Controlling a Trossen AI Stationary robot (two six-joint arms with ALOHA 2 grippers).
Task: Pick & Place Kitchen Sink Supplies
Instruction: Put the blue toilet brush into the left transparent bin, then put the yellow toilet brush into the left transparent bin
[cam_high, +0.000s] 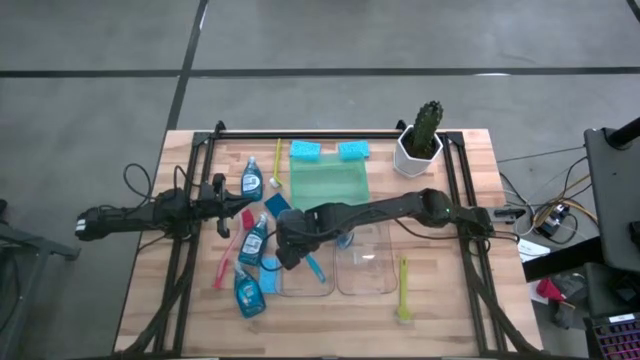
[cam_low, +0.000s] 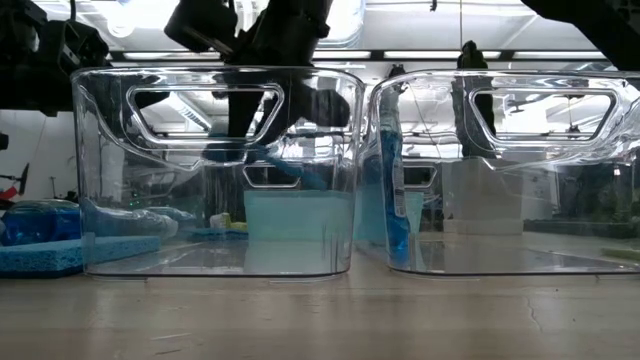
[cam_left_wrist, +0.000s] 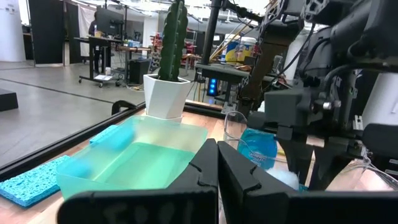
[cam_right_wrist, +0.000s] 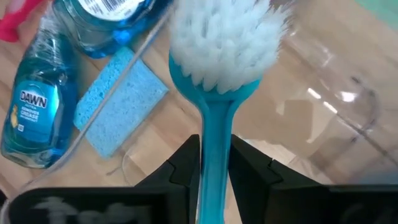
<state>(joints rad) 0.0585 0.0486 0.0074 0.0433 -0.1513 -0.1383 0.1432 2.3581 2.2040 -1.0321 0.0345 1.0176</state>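
Observation:
My right gripper (cam_high: 297, 250) reaches over the left clear bin (cam_high: 322, 288), shut on a blue long-handled brush (cam_right_wrist: 214, 134) with white bristles (cam_right_wrist: 227, 43). In the low view the brush (cam_low: 300, 175) shows inside that bin (cam_low: 215, 255). My left gripper (cam_left_wrist: 217, 171) is shut on nothing and hovers at the table's left (cam_high: 216, 196). Clear bottles of blue liquid lie left of the bins (cam_high: 252, 178) (cam_high: 253, 240) (cam_high: 248, 292). Blue sponges lie at the far edge (cam_high: 306, 150) (cam_high: 354, 150) and near the bin (cam_right_wrist: 121, 106). A red-pink brush (cam_high: 228, 255) and yellow-green brushes (cam_high: 278, 165) (cam_high: 403, 290) lie flat. My right gripper pinches the blue brush's handle (cam_right_wrist: 214, 155) between its two fingers, a short way behind the bristle head. The fingers come from above, slanting down into the left bin, and the handle runs along between them. The brush is lifted, its head above the bin's floor.
A green tray (cam_high: 330, 183) lies behind the two clear bins (cam_high: 375, 280). A cactus in a white pot (cam_high: 420, 140) stands at the far right. Another blue bottle (cam_low: 390, 200) shows at the right bin's left wall. Bare wood shows along the near edge.

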